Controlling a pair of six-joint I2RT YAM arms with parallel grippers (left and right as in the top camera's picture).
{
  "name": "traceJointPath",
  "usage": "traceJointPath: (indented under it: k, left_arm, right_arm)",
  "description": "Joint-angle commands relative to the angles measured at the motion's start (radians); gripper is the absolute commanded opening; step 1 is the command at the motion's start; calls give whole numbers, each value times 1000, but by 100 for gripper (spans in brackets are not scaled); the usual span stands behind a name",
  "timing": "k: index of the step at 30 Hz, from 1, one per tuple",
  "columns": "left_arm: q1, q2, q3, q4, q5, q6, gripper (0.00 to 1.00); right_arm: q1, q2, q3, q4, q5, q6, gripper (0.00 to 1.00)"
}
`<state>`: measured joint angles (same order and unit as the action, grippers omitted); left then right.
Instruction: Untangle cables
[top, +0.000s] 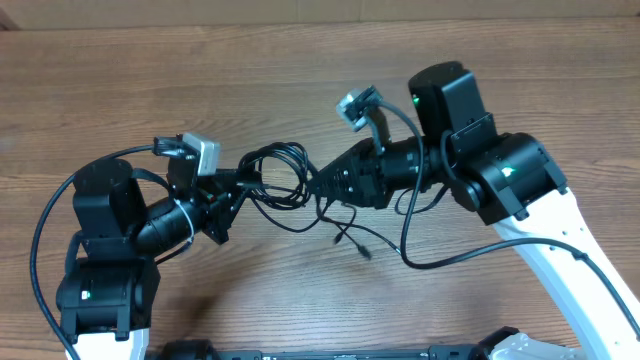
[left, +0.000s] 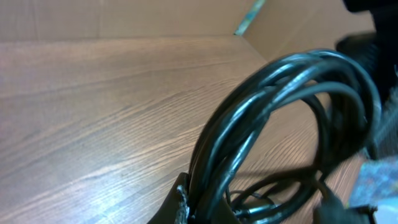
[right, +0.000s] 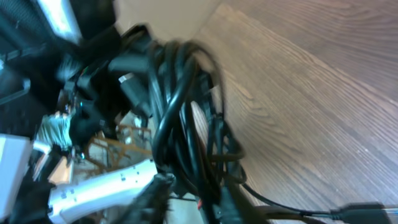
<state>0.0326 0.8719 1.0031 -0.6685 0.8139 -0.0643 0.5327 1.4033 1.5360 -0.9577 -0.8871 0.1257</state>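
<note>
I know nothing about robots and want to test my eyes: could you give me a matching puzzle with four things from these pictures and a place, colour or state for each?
Things:
1. coil
2. plug
3. left gripper
4. table

Descriptions:
A. brown wood grain
B. clamped shut on the coil
C. black, bunched between the two arms
D. at the end of a loose strand

Pairs: 1-C, 2-D, 3-B, 4-A
</note>
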Motion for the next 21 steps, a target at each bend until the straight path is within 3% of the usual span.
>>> traceJointPath:
  k: [1, 2, 9, 15, 21]
  left_arm:
    - [0, 5, 10, 7, -21, -125, 4]
    - [0, 5, 10, 8, -21, -128, 4]
    - [0, 5, 10, 16, -18, -127, 4]
    - [-3, 11, 10, 17, 66, -127, 4]
    - [-103, 47, 10, 15, 180, -48, 4]
  right_arm:
    - [12, -21, 29, 6, -20, -30, 10]
    - [12, -21, 29, 6, -20, -30, 4]
    - [12, -21, 29, 5, 40, -30, 4]
    - [12, -20, 29, 58, 36, -30, 4]
    - [12, -20, 29, 151, 29, -22, 4]
